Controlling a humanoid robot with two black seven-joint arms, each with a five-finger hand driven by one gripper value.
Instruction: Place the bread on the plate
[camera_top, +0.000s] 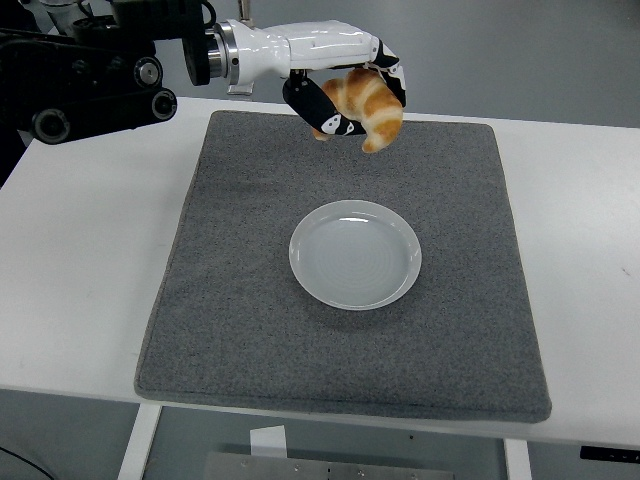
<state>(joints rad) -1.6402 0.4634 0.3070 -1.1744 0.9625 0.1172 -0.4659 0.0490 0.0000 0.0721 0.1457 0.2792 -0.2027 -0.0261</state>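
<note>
Up in the top centre of the frame, the left robot hand (345, 95) hangs in the air above the far edge of the grey mat (240, 300), its fingers curled tight around the bread (367, 105). That bread is a golden-brown croissant, one curved tip pointing down toward the mat, clear of any surface. The white shell of the hand runs back to the upper left, where it joins the black arm (90, 85) reaching in from the left edge of the picture. Black fingers (320, 110) with white markings wrap the croissant from beneath and from the far side.

Down at the centre of the frame sits the plate (310, 275), round, white and shallow, resting flat on the mat with nothing on it. The croissant is held above and beyond the plate, toward the top of the picture, well apart from its rim. The mat covers most of the white tabletop (70, 260), whose bare surface shows along the left, the right and the near edge at the bottom.
</note>
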